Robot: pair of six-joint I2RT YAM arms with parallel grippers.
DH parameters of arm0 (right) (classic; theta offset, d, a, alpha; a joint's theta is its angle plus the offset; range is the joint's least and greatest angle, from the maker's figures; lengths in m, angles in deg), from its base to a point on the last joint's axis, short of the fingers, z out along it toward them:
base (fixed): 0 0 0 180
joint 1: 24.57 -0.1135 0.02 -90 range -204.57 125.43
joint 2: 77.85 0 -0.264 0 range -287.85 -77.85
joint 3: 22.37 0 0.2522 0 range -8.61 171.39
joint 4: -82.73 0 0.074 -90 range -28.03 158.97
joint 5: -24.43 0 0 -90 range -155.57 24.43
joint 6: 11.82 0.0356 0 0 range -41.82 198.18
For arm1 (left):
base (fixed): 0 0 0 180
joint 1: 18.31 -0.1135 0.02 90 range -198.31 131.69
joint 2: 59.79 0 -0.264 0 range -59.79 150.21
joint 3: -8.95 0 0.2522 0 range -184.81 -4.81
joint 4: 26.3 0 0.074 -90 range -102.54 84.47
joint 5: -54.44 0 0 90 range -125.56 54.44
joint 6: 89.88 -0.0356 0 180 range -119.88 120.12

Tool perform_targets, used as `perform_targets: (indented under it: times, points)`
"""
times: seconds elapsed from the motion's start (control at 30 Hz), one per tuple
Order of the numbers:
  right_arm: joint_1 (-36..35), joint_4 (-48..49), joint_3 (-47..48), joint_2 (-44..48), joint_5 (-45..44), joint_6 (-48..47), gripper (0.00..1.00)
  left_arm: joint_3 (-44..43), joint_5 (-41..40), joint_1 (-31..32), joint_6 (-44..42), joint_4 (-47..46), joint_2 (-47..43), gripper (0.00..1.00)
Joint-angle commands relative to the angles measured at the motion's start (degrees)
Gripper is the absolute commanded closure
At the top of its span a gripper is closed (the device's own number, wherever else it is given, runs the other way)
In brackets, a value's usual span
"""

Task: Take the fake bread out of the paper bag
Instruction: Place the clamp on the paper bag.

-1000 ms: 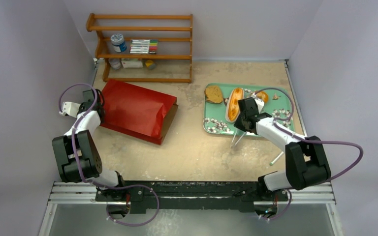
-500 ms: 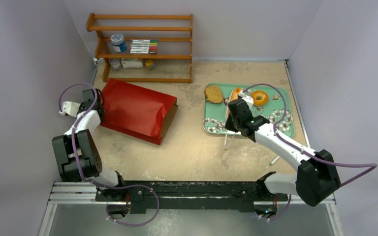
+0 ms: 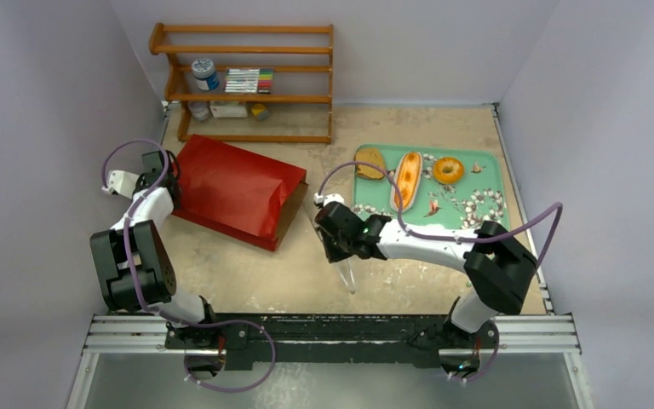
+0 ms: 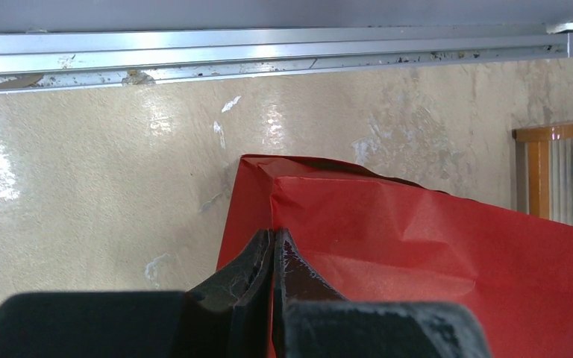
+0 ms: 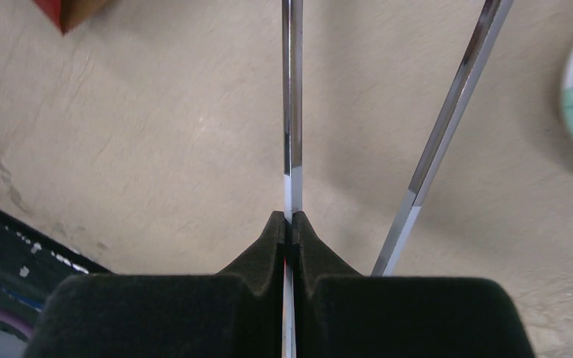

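Where the sandy bench (image 3: 341, 128) meets the back wall, a wooden shelf (image 3: 247, 85) stands with a jar (image 3: 205, 73) and a box of markers (image 3: 249, 80) on it. Just in front of it, on the left half of the bench, the red paper bag (image 3: 234, 192) lies on its side, its brown-lined mouth facing right; what is inside cannot be made out. A green tray (image 3: 461, 189) sits on the right half, well apart from the bag.

The left claw (image 3: 163, 170) is clenched on the bag's closed end, and its wrist view shows the fingers (image 4: 257, 257) pressed together on the folded red edge. The right claw (image 3: 334, 247) hangs over bare bench between the bag's mouth and the tray, clamped on one leg of the metal tongs (image 5: 291, 112), while the other leg splays free beside it.

Three pieces of fake bread lie at the far end of the tray: a long split bun (image 3: 407, 179), a round brown slice (image 3: 370, 162) to its left, and a ring bagel (image 3: 448, 169) to its right.
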Motion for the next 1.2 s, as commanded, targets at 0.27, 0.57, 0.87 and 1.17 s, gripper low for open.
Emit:
perform_targets:
  times: [0.27, 0.57, 0.87, 1.17]
  points:
    - [-9.8, 2.6, 4.6, -4.6, 3.9, -7.8, 1.00, -2.9, -0.3, 0.4, -4.8, -2.0, 0.2, 1.00]
    - [-9.7, 0.8, 11.7, -9.7, 6.2, -15.0, 1.00, -3.9, 0.4, 0.3, -9.0, -3.0, 0.2, 1.00]
    - [-6.4, 5.5, 15.7, -15.2, 11.0, -20.2, 1.00, -9.5, 0.7, 0.3, -16.6, -1.2, 4.3, 1.00]
    - [0.4, 6.7, 21.5, -20.8, 17.8, -27.7, 1.00, -13.6, 1.4, -0.8, -22.4, -0.6, 7.3, 1.00]
